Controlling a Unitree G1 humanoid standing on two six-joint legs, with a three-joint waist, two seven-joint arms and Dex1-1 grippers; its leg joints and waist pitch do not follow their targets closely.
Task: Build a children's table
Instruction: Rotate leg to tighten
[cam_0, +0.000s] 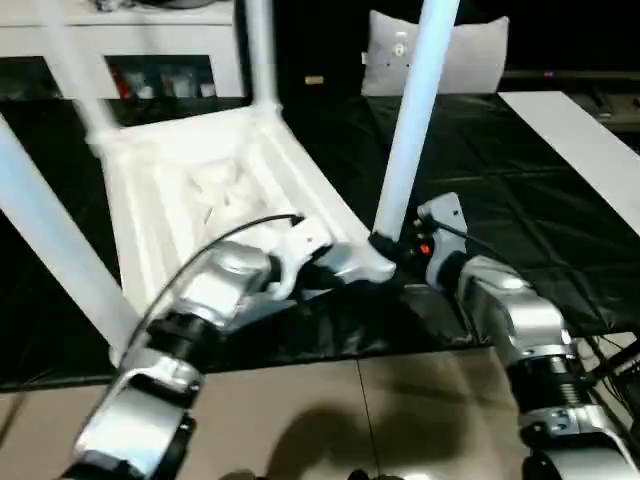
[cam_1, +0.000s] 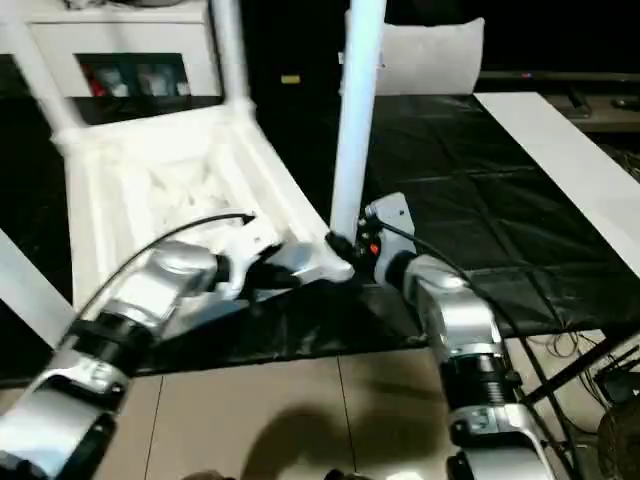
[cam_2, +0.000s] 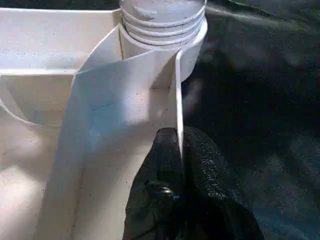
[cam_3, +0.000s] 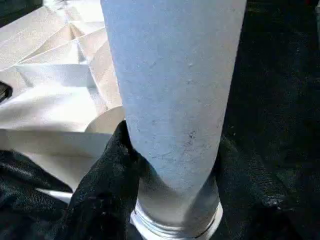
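**Last leg going into the near corner socket**

The table top lies upside down on the black worktop, ribs up, legs standing at its other corners. The leg in play stands nearly upright in the corner socket at about 5 o'clock of the top, threads showing just above the collar.

To do this bit well, I'd keep the leg square to the socket while twisting — any lean and the threads could bind — and keep the top pinned so it can't spin along.

Left gripper is clamped on the thin rim wall beside the socket, forearm reaching in from 7 o'clock. Right gripper is closed around the leg's base — forearm coming up from 5 o'clock, wrist bent inward.
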